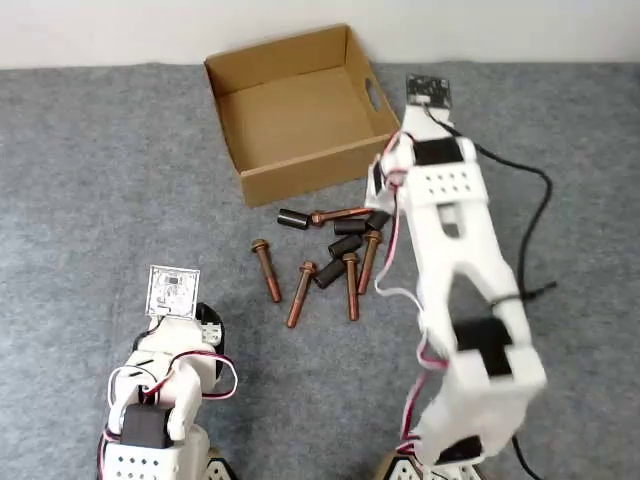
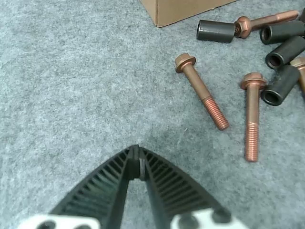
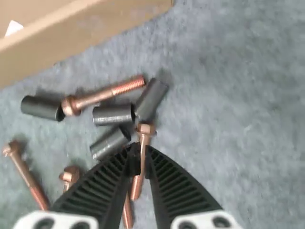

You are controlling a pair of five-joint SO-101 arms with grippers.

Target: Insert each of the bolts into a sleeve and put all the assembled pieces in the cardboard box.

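Note:
Several copper bolts and dark sleeves lie loose on the grey carpet in front of the open cardboard box (image 1: 300, 110). One bolt (image 1: 340, 214) lies head to end with a sleeve (image 1: 293, 219), not inside it. My right gripper (image 3: 138, 153) is shut, its tips just over the shaft of another bolt (image 3: 143, 131), beside three sleeves (image 3: 112, 114). That arm (image 1: 450, 230) stretches over the right side of the pile. My left gripper (image 2: 138, 152) is shut and empty above bare carpet, short of the nearest bolt (image 2: 201, 90); its arm (image 1: 165, 390) sits at the front left.
The box (image 3: 71, 33) stands just behind the pile, with its near wall (image 2: 181, 9) towards the parts. Nothing shows inside it. Bare carpet (image 1: 100, 180) spreads to the left of the pile and the box.

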